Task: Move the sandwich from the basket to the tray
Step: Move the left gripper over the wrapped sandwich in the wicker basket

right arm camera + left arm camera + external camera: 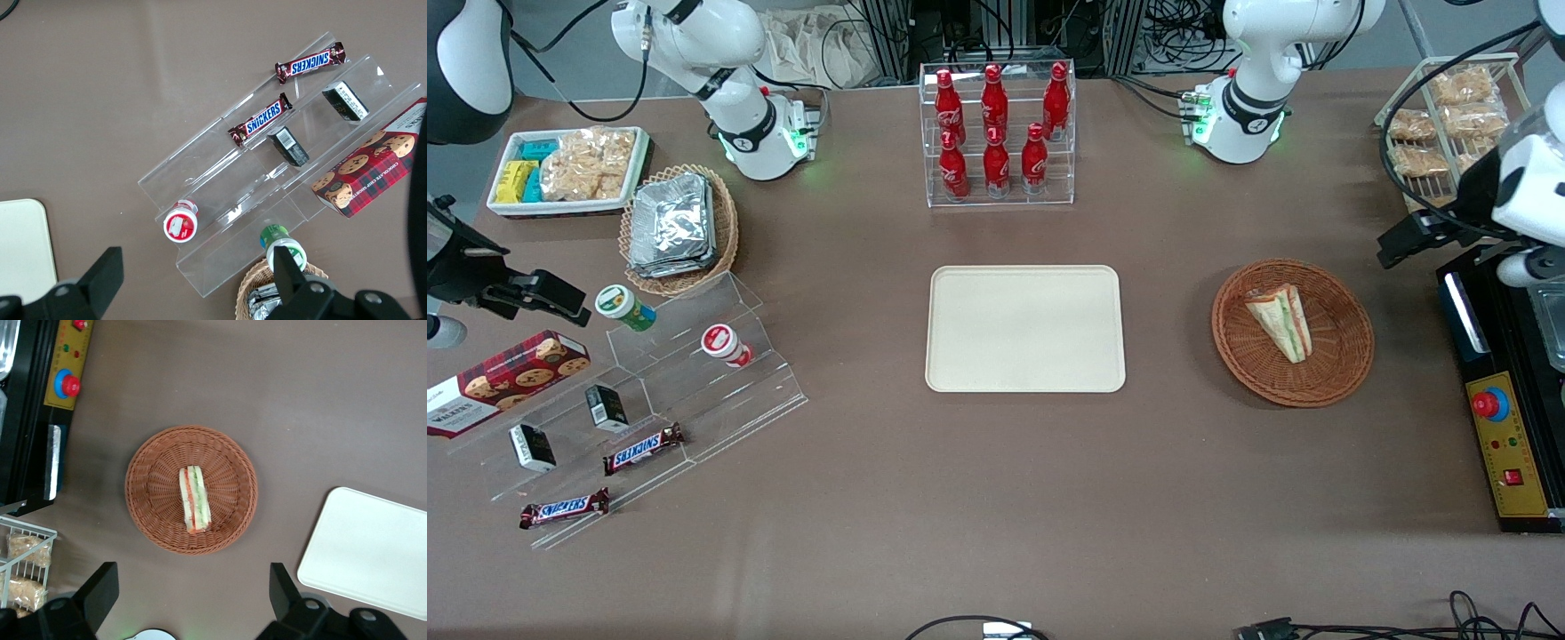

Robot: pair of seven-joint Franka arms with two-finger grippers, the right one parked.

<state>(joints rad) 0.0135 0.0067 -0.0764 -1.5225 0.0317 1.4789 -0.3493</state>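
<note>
The sandwich [1280,322] lay on its side in the round basket [1343,373], untouched, and the tray [1024,329] sat bare toward the middle of the table [996,498], well apart from the basket. The gripper [190,600] hung high above the table at the working arm's end, its fingers [100,587] spread wide, holding nothing.

The likely trouble was the film wrap: a pinch on the slanted faces could slide off the wedge, or squash the soft bread if it closed too hard. Coming down off-centre, a finger could catch the basket's woven rim and drag the light basket along.

Between basket and tray the table was open, with nothing standing in the path. The tray's rim was low, so a modest lift should have cleared it.
</note>
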